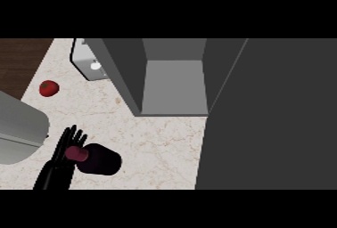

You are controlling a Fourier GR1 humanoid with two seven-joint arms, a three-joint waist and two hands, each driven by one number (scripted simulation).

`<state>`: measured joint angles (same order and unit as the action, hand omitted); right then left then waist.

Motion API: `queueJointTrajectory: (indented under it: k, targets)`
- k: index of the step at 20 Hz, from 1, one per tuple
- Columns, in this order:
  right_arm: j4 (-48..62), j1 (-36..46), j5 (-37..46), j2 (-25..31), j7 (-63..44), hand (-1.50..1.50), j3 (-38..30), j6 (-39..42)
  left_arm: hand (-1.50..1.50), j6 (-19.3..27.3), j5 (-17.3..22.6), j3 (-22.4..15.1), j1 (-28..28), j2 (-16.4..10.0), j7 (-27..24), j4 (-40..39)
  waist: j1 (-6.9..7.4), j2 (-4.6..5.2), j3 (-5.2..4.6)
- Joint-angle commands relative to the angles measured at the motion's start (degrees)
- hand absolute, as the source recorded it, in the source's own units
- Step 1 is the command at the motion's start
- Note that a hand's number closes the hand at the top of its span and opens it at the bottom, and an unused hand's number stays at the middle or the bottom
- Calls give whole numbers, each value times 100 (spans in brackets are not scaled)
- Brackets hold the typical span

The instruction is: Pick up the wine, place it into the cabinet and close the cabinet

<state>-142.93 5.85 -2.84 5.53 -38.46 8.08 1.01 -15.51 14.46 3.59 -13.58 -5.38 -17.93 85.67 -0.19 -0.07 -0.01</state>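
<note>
The wine bottle stands on the marble counter at the lower left; it is dark, with a magenta cap. My left hand is right beside it on its left, fingers straight and pointing up the view, touching or just behind the cap. The fingers are not curled round the bottle. The cabinet stands open at the top centre, and its grey inside holds nothing. Its wide dark door swings out over the right half of the view. My right hand does not show.
A red tomato lies on the counter at the upper left. A large grey object fills the left edge. A pale metal fixture sits left of the cabinet. Bare counter lies between bottle and cabinet.
</note>
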Motion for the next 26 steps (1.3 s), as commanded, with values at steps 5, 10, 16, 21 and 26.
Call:
queueJointTrajectory:
  k: [5, 10, 16, 21, 26]
  targets:
    - [-779, -383, -367, -5, -92, -150, -175, 113, -150, -130, -131, 121, 295, 7, -438, -776, -3, 1, 1]
    - [-351, 305, -341, 41, -292, -150, -232, 47, -150, -363, -18, 295, 516, -116, -591, -1249, 21, 5, -1]
    - [-991, -516, -192, 9, -259, -150, 64, 207, -150, -329, -215, 66, 557, 88, -724, -1433, -3, -5, 1]
    - [-575, 65, -269, 10, -331, -150, -183, 76, -150, -259, -317, 167, 981, 131, -1059, -2028, 9, 3, -1]
    - [-926, -129, -255, -66, -509, -150, -21, -23, -150, -655, -48, 205, 983, 173, -1177, -2311, -10, -2, -3]
